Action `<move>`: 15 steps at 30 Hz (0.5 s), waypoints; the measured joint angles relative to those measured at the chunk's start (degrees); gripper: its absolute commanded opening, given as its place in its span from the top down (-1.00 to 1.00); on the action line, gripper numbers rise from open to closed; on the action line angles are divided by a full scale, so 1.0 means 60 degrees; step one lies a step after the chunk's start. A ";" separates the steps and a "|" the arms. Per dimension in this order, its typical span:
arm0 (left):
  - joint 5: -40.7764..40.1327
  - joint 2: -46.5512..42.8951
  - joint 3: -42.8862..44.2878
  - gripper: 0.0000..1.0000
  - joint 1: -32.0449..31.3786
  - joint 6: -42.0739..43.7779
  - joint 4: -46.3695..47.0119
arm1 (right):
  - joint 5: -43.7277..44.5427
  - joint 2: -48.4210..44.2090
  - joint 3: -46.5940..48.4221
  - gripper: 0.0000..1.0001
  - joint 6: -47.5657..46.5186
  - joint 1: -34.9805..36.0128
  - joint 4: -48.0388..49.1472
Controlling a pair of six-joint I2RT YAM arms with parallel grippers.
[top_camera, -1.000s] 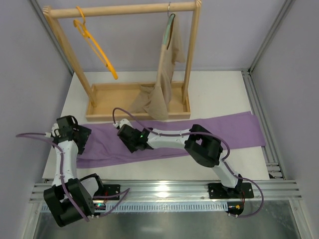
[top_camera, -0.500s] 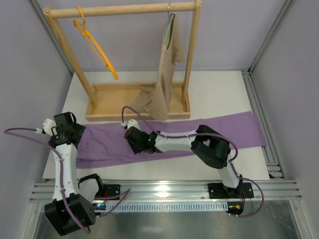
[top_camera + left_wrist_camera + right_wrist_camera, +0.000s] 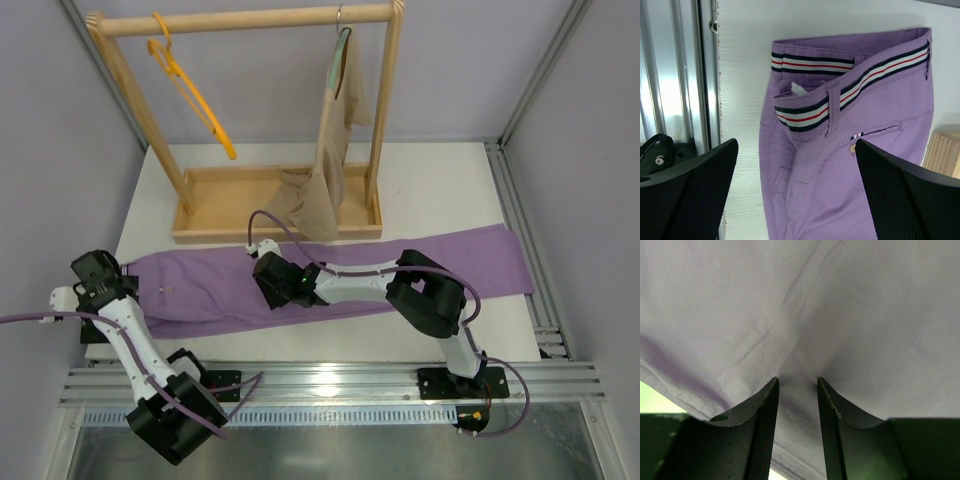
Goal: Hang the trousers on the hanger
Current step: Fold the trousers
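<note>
The lilac trousers (image 3: 430,262) lie flat across the table in front of the rack, waistband to the left. The striped waistband shows in the left wrist view (image 3: 840,95). My left gripper (image 3: 95,275) is open and empty, held above the table's left edge just past the waistband; its wide-apart tips (image 3: 796,145) frame the trousers' top. My right gripper (image 3: 275,280) presses down on the trousers near the seat, and its partly open tips (image 3: 796,382) press into the fabric (image 3: 840,300). The orange-yellow hanger (image 3: 190,95) hangs on the rack's left end.
The wooden rack (image 3: 240,20) with its tray base (image 3: 215,185) stands behind the trousers. A beige garment (image 3: 335,140) hangs from a grey-green hanger on the right. Aluminium rails (image 3: 330,385) run along the near edge; another rail (image 3: 690,75) lies right of the table.
My left arm has swung left and toward the near edge, off the waistband to the table's left edge. My right gripper has shifted slightly right on the trousers, which now lie flatter at the waist.
</note>
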 measured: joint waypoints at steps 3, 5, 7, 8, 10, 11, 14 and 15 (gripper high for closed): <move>0.0244 -0.0127 -0.0146 -1.00 0.0477 -0.0117 0.0164 | -0.0175 -0.0080 -0.0182 0.20 0.0131 -0.0025 0.0226; 0.0576 -0.0215 -0.0554 -0.99 0.0911 -0.0153 0.0525 | -0.0244 -0.0146 -0.0324 0.20 0.0193 -0.0025 0.0415; 0.0984 -0.0175 -0.1158 -0.89 0.1319 -0.0157 0.0980 | -0.0295 -0.0186 -0.0408 0.20 0.0215 -0.0025 0.0503; 0.1224 -0.0080 -0.1457 -0.85 0.1504 -0.0149 0.1177 | -0.0317 -0.0200 -0.0426 0.20 0.0219 -0.0025 0.0525; 0.1581 0.0215 -0.1858 -0.72 0.1738 -0.0153 0.1534 | -0.0353 -0.0208 -0.0441 0.20 0.0215 -0.0025 0.0532; 0.1756 0.0430 -0.2007 -0.68 0.1803 -0.0153 0.1778 | -0.0364 -0.0208 -0.0441 0.20 0.0215 -0.0025 0.0532; 0.2142 0.1056 -0.2102 -0.24 0.1836 -0.0146 0.2415 | -0.0382 -0.0208 -0.0437 0.20 0.0208 -0.0025 0.0532; 0.2262 0.1253 -0.2091 0.08 0.1836 -0.0084 0.2677 | -0.0382 -0.0208 -0.0437 0.20 0.0208 -0.0025 0.0532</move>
